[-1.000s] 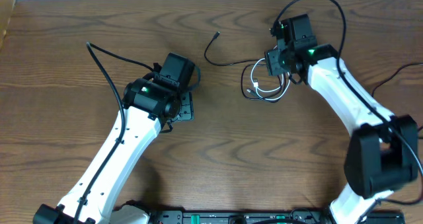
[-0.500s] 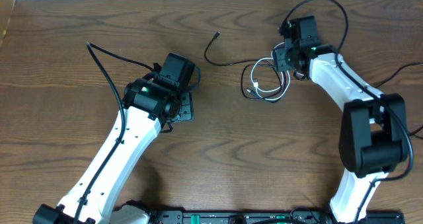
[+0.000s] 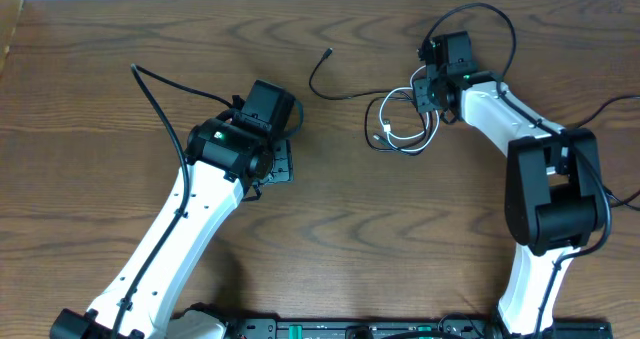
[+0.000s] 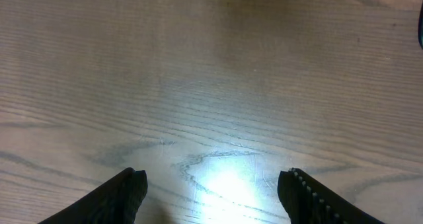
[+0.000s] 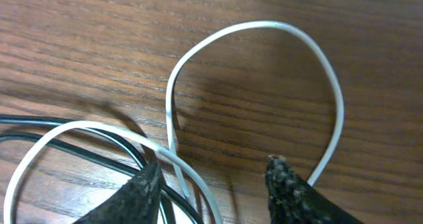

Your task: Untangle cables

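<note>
Even overhead light; glare whitens the table (image 4: 228, 174).

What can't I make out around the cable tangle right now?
- Right wrist: the thin white cable and thin black cables run off the left and bottom edges, so their plug ends are unseen.
- Overhead: the right gripper covers part of the cables beneath it.
- Overhead: elsewhere the cables are too small to tell which lies on top.
</note>
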